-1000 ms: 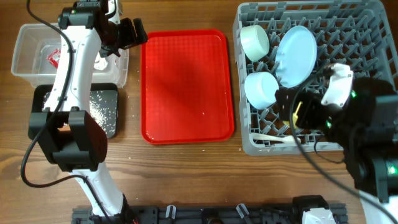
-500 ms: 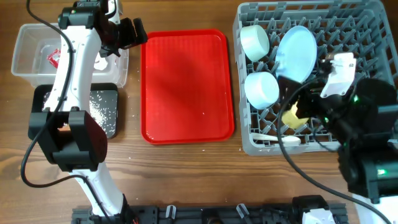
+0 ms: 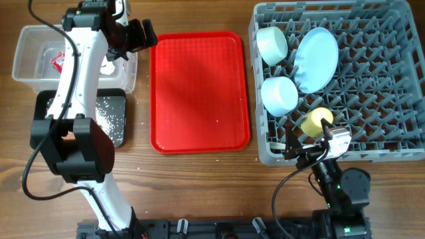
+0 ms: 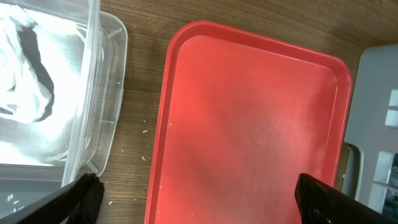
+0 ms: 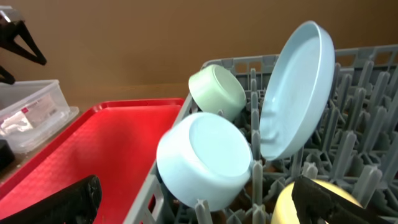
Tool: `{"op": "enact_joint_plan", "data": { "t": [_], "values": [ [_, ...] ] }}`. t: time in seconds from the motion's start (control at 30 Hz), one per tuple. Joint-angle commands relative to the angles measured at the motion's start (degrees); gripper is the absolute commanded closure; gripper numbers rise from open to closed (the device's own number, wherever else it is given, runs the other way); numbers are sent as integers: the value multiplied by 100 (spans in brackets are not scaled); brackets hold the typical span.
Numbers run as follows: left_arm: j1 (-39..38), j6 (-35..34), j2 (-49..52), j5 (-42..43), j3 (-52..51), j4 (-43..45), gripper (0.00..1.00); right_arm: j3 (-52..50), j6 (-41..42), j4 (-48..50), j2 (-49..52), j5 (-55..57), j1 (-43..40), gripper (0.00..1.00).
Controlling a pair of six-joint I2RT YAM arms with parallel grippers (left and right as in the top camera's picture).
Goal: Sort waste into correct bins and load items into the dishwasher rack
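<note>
- The left tool (image 4: pixel 199 204) is spread wide and holds nothing. It hangs over the top-left corner of the red tray (image 3: pixel 199 93), at the edge of the clear tub (image 3: pixel 26 36).
- The right tool (image 5: pixel 193 208) is also spread wide and empty. It sits just off the red tray's lower-right corner, at the front wall of the rack (image 3: pixel 392 79).
- Closest to the right tool, the yellow cup (image 3: pixel 316 121) lies among the pegs, right of the red tray.
- Also right of the red tray, the lower bowl (image 3: pixel 279 94) and the upper bowl (image 3: pixel 272 43) are tipped on their sides in the rack. The plate (image 3: pixel 317 58) leans on edge just beyond them.
- Left of the red tray, the tub holds the white tissue (image 4: pixel 12 81) and the red wrapper (image 3: pixel 56 61).
- Left of the red tray's lower half, the black tray (image 3: pixel 43 103) carries scattered rice grains (image 3: pixel 109 116).
- Everything rests on the wooden counter (image 3: pixel 199 186).
</note>
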Motion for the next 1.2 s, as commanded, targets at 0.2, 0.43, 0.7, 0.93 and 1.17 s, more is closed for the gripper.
{"op": "enact_joint_plan", "data": {
  "t": [0.2, 0.43, 0.7, 0.93, 1.17],
  "values": [
    [15, -55, -177, -57, 111, 13, 0, -323, 22, 188, -691, 369, 20, 0],
    [15, -55, -175, -57, 111, 13, 0, -321, 22, 186, -680, 369, 20, 0],
    [17, -55, -177, -57, 111, 13, 0, -323, 22, 186, -680, 369, 20, 0],
    [15, -57, -175, -55, 111, -101, 0, -321, 22, 186, -680, 369, 20, 0],
    [-195, 433, -468, -26, 109, 339, 0, -323, 22, 186, -680, 369, 20, 0]
  ]
}}
